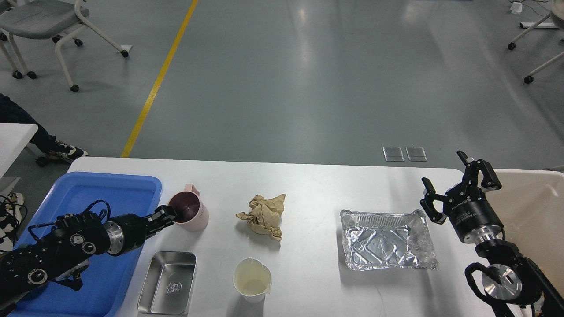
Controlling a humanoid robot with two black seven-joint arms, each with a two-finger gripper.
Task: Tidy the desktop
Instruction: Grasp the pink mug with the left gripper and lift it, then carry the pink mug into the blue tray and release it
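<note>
The white desktop (308,185) holds a pink mug (192,213), a crumpled brown paper ball (263,215), a foil tray (386,240), a small steel tray (169,281) and a white paper cup (252,280). My left gripper (169,215) reaches over the blue tray's right edge, its fingers at the pink mug's left rim; the grip itself is not clear. My right gripper (445,187) is open and empty, raised just right of the foil tray's far right corner.
A blue plastic tray (94,193) lies at the left end of the table under my left arm. A beige bin (533,211) stands at the right end behind my right arm. Chairs stand on the grey floor beyond.
</note>
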